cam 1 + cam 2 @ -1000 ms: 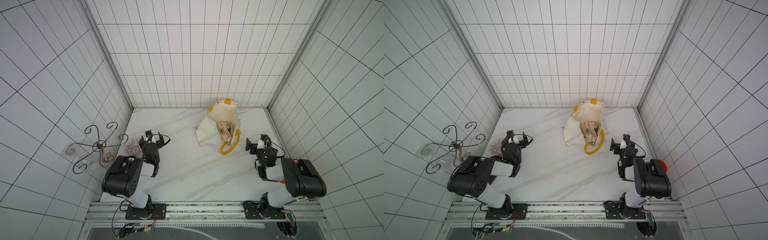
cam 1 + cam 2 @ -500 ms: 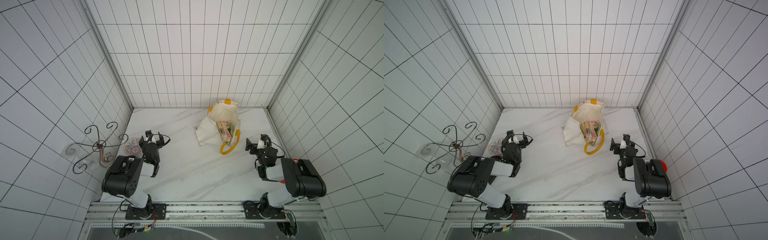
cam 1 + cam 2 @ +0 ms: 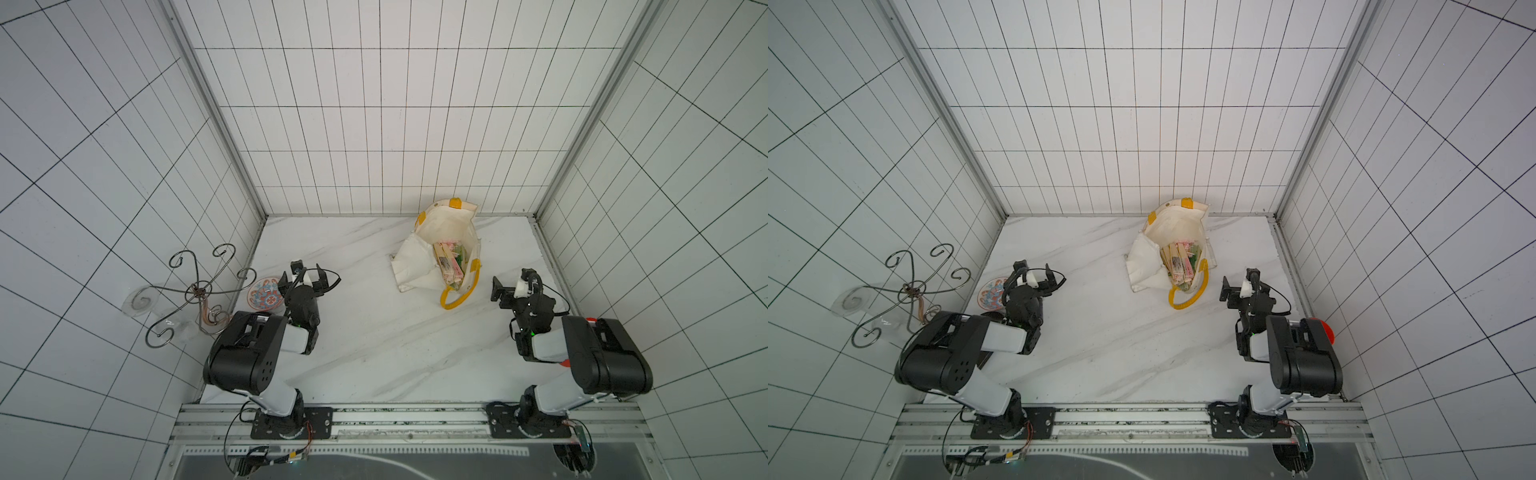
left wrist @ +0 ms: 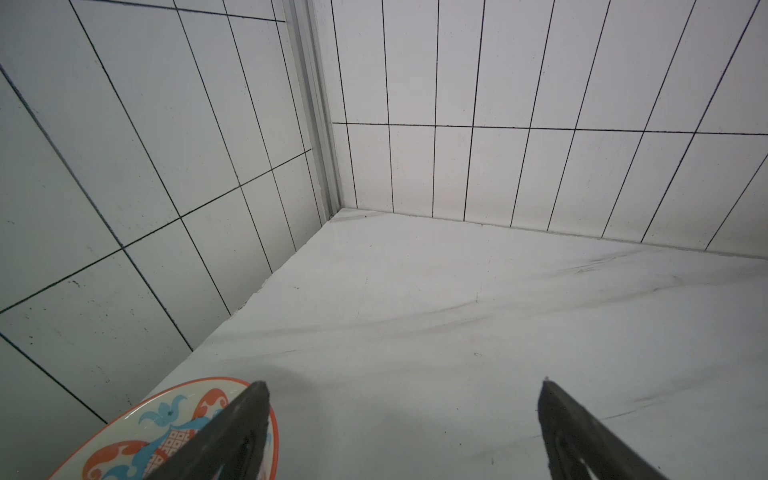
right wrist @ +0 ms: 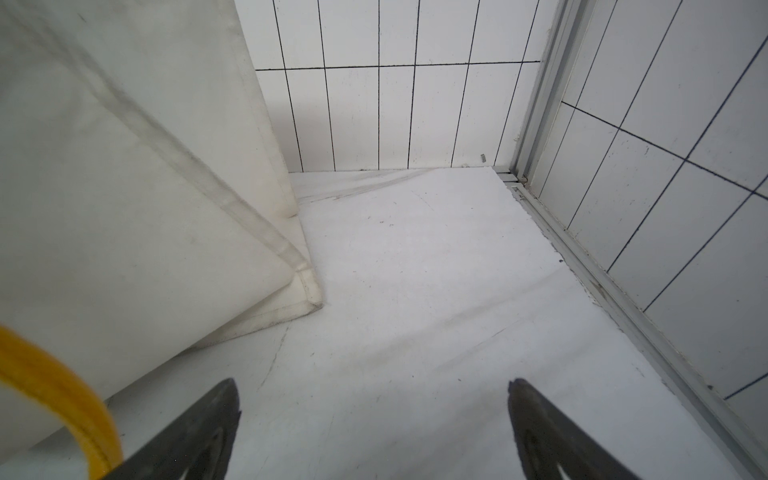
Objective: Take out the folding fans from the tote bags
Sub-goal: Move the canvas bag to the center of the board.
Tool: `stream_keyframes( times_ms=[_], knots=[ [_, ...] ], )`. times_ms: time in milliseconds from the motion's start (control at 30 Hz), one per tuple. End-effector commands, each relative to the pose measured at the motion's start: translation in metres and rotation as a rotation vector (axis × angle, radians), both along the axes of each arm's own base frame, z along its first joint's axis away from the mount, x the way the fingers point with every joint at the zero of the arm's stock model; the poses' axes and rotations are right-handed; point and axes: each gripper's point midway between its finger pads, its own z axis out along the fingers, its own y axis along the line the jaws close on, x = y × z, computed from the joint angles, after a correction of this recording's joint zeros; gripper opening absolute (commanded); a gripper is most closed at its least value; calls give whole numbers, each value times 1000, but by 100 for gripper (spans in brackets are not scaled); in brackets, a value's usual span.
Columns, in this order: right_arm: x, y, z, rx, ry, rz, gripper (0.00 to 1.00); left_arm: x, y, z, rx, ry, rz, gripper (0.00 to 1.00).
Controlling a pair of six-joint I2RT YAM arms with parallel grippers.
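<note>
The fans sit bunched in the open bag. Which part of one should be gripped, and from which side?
Probably the near end of the fans, by the yellow handle. The bag gapes upward with them lying lengthwise, ends toward the robot, so come down from above; the open right end effector is closest.

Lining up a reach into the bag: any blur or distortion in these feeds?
In both top views: wall tiles stretch toward the edges, wide-angle, yet the tote bag and folding fans read clearly. Right wrist view: the yellow handle is blurred, very close. Left wrist view: the plate is sharp, evenly lit.
</note>
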Motion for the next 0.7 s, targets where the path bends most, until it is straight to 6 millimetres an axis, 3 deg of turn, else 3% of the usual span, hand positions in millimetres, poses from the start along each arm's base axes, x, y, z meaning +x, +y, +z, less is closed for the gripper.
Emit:
stream_keyframes(
  times_ms=[0, 400, 667],
  knots=[
    [10, 1, 18, -10, -53, 11, 100, -1, 0, -2, 4, 1, 0, 97],
    [10, 2, 18, -10, -54, 12, 100, -2, 1, -1, -4, -5, 4, 97],
    [18, -7, 28, 3, -18, -36, 100, 2, 0, 24, -17, 34, -23, 97]
  ],
)
